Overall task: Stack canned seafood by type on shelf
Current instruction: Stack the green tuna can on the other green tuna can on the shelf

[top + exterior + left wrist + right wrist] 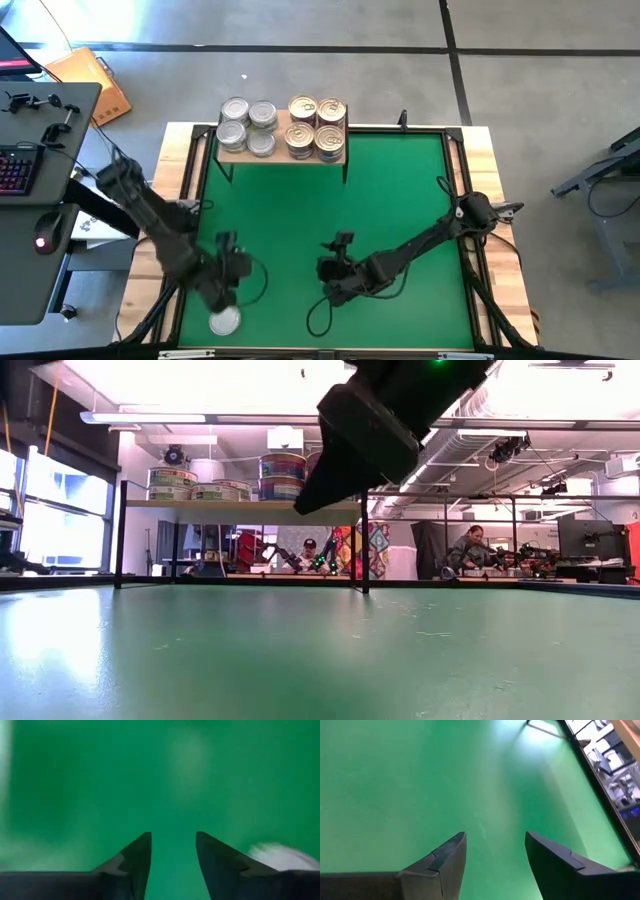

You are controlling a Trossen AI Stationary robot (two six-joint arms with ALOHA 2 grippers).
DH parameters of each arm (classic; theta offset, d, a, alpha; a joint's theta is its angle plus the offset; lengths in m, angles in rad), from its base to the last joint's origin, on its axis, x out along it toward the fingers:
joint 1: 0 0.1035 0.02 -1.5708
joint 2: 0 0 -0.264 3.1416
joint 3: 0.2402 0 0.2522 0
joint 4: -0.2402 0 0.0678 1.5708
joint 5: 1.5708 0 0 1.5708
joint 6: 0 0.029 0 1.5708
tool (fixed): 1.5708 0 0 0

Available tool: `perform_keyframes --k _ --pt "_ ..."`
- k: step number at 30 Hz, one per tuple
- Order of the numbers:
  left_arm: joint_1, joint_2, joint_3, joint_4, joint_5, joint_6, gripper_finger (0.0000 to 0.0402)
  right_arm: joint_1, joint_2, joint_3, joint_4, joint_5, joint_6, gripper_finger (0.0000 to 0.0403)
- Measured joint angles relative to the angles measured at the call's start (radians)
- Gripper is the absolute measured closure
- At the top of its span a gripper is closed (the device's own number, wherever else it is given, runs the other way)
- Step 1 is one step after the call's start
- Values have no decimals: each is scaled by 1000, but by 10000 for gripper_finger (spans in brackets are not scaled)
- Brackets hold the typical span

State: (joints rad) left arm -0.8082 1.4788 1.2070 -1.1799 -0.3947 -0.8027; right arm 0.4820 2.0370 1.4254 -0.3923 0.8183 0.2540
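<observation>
On shelf, silver tins left, gold-lidded tins right

Pale wood surface covered by a flat green mat. At its far edge stands a small light-wood shelf on thin black legs, bearing four silver-lidded round tins on the left and four gold-lidded tins on the right. One silver-lidded tin lies on the mat's near-left corner.

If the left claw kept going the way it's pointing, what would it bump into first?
Probably just the green mat: the left gripper faces bare mat, nothing between its open fingers. The silver can sits off to one side.
</observation>
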Motion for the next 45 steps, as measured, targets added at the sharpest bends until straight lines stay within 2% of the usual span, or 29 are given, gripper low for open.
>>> perform_keyframes --k 5,7,10,14,18,22,25,27,30,33,35,38,40,42,45 --pt "-141 111 22 30 245 -332 297 0 0 0 61 0 -67 206" --pt "-206 144 16 69 296 -448 316 0 0 0 75 -3 -82 206" --pt "-294 188 8 143 303 -576 347 -4 0 0 85 -8 -106 206" --pt "-361 220 6 177 226 -684 388 -5 1 0 88 -9 -150 206" --pt "-368 249 -3 186 157 -681 398 -11 1 0 121 -12 -197 206" --pt "-328 279 -73 234 222 -667 401 -18 1 0 140 -65 -218 206" --pt "-294 276 -113 276 203 -606 401 -23 1 0 144 -97 -218 206" --pt "-262 269 -127 264 119 -550 401 -24 1 0 143 -98 -214 206" --pt "-196 270 -137 207 -92 -411 401 -24 1 0 143 -97 -210 206" --pt "-116 266 -131 248 -333 -267 401 -24 1 0 143 -97 -209 206" --pt "-68 265 -114 263 -412 -157 401 -24 1 0 141 -97 -205 206" --pt "-21 261 -71 260 -411 -39 401 -23 1 0 139 -100 -198 206" --pt "-15 250 -65 238 -358 -23 401 -24 1 0 139 -126 -176 206" --pt "-14 240 -65 174 -293 -74 401 -32 1 0 140 -175 -153 206" --pt "-19 228 -68 19 -236 -232 401 -47 20 0 164 -226 -134 206"
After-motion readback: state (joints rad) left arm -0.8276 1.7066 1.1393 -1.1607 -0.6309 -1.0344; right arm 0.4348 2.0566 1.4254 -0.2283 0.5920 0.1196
